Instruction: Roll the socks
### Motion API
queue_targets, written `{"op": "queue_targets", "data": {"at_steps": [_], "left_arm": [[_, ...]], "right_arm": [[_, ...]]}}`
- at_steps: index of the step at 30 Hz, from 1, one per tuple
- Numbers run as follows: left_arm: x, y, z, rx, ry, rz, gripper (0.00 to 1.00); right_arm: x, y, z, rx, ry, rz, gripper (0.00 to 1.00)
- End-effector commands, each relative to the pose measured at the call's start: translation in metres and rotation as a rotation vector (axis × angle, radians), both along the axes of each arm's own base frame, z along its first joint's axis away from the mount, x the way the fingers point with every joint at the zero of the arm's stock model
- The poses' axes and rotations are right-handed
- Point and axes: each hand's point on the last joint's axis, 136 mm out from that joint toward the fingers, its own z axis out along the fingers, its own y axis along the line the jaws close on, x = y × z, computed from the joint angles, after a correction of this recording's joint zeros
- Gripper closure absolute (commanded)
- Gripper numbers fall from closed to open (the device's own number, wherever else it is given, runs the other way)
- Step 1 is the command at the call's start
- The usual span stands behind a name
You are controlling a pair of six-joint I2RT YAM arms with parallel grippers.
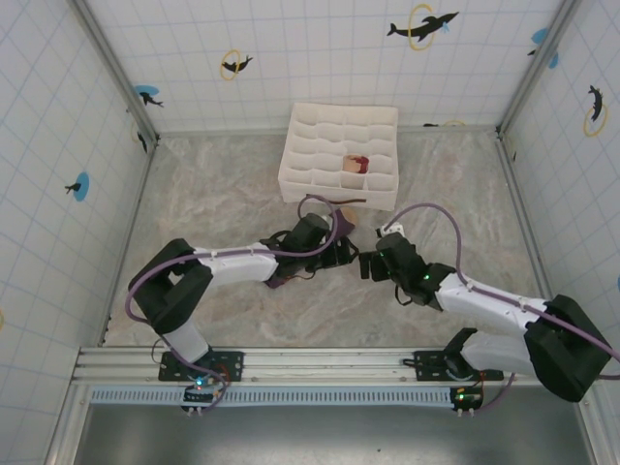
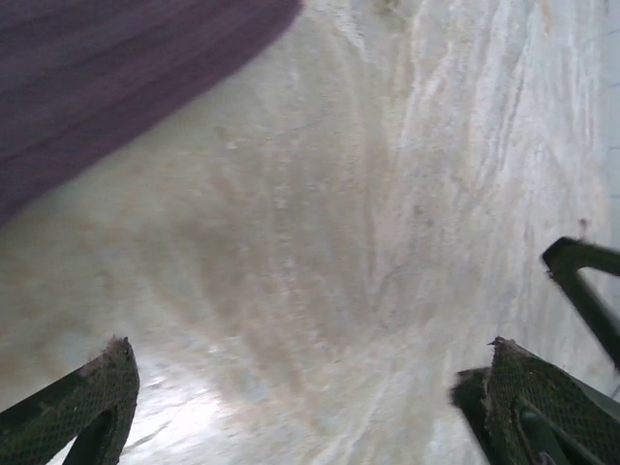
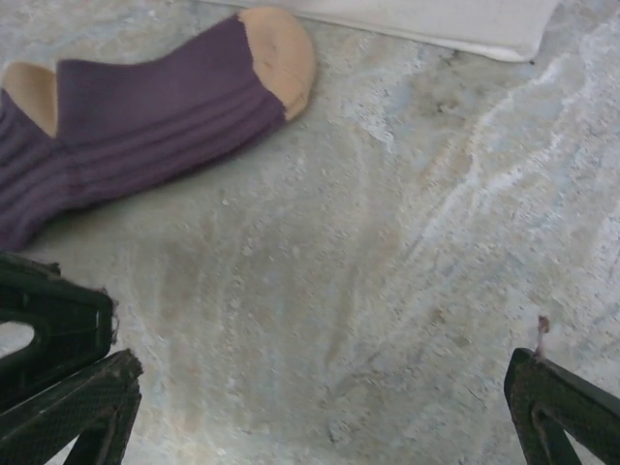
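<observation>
The dark purple sock (image 3: 145, 116) lies flat on the table, its tan toe (image 3: 281, 53) close to the white box. In the top view most of it is hidden under my left arm; a purple edge (image 1: 281, 280) and the toe (image 1: 345, 216) show. A beige and dark red sock (image 1: 356, 164) sits bundled in one compartment of the box. My left gripper (image 1: 341, 254) is open above bare table, with the purple sock (image 2: 116, 77) off to its upper left. My right gripper (image 1: 369, 263) faces it, open and holding nothing, with the sock ahead and to its left.
The white gridded organiser box (image 1: 320, 145) stands at the back centre, its wall (image 3: 436, 19) just beyond the sock's toe. Tiled walls close in the marbled table on three sides. The two grippers are nearly tip to tip at mid-table.
</observation>
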Motion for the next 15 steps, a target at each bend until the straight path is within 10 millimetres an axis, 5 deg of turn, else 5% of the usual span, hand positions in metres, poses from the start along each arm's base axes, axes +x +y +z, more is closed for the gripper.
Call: {"op": "queue_targets", "data": {"at_steps": [1, 9, 15], "left_arm": [[-0.001, -0.011, 0.015, -0.013, 0.015, -0.001, 0.05], [0.028, 0.061, 0.027, 0.199, -0.082, -0.016, 0.05], [0.039, 0.115, 0.008, 0.339, -0.151, -0.024, 0.03]], "right_arm": [[-0.003, 0.003, 0.006, 0.034, -0.037, 0.020, 0.00], [-0.006, 0.006, 0.000, 0.050, -0.036, 0.046, 0.00], [-0.005, 0.014, -0.003, 0.056, -0.013, 0.065, 0.00]]}}
